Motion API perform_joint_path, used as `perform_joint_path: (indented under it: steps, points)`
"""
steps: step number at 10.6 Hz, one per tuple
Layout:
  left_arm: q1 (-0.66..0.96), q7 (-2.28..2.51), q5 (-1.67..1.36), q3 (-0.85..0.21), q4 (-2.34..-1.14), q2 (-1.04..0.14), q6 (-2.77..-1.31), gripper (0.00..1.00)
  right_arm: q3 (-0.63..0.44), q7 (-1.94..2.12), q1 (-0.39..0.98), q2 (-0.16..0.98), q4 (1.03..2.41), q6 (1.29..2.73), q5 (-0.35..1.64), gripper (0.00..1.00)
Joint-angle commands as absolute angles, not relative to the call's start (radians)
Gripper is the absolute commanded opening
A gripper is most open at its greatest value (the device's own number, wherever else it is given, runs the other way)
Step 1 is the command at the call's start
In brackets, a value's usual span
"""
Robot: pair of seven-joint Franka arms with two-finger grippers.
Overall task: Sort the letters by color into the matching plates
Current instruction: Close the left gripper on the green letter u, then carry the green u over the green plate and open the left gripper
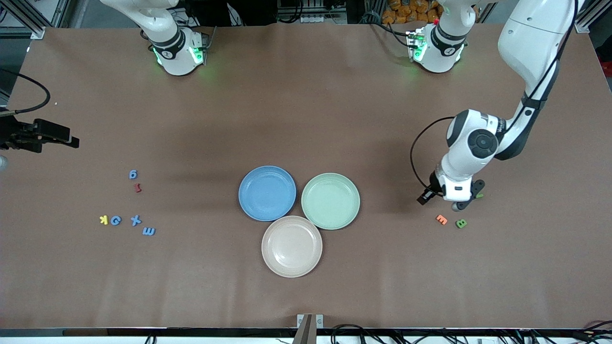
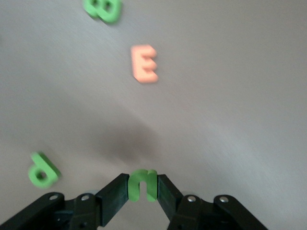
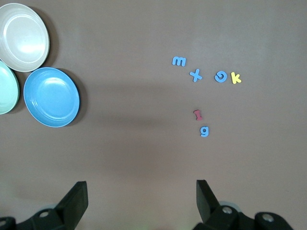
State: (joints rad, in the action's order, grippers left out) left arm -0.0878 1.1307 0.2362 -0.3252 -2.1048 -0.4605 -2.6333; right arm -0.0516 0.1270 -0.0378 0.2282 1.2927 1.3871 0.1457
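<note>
The letters are split into two clusters, and all three plates sit bare in the middle of the table, so the sorting has barely begun!

Starting at the right arm's end: the right gripper [image 3: 141,203] hangs high over the table edge, jaws spread wide and holding nothing, waiting. Below it lie the blue g [image 1: 133,174], the red letter [image 1: 138,188], the yellow k [image 1: 103,220], the blue G [image 1: 115,220], the blue x [image 1: 136,220] and the blue m [image 1: 148,231], all untouched.

On to the centre: the blue plate [image 1: 267,193], the green plate [image 1: 330,200] and the beige plate [image 1: 291,246] huddle rim to rim, none holding a letter.

Now the action: the left gripper [image 2: 143,191] is low over the table toward its own arm's end, fingers pinched narrow on a small green letter [image 2: 143,184] (an n or u shape, hard to call). Just ahead of it lie the orange E [image 1: 441,219] and the green B [image 1: 461,223], with another green letter [image 2: 42,169] beside the gripper.

By my reckoning, the green plate is where that pinched piece belongs, and everything else is left to do.

What's hard to make out: the wrist hides the held letter from the front camera, the red letter's shape is unclear, and the right arm's hand is cut off at the frame edge.
</note>
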Motion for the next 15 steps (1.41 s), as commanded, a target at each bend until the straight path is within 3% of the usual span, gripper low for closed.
perform_joint_path:
  steps: [1, 6, 14, 15]
  points:
    - [-0.024, 1.17, 0.259, -0.428, -2.011, -0.448, -2.47, 0.0, -0.044, 0.138, -0.043, 0.23, 1.284, 1.382, 0.133, 1.0]
    - [0.227, 1.394, 0.261, -0.422, -1.861, -0.544, -2.453, 0.0, -0.043, 0.138, -0.04, 0.23, 1.284, 1.382, 0.091, 1.0]
    - [0.293, 1.401, 0.268, -0.417, -1.735, -0.663, -2.454, 0.0, -0.044, 0.14, -0.048, 0.23, 1.284, 1.384, 0.064, 1.0]
    - [0.291, 1.393, 0.291, -0.411, -1.73, -0.664, -2.454, 0.36, -0.044, 0.14, -0.048, 0.23, 1.282, 1.384, 0.064, 1.0]
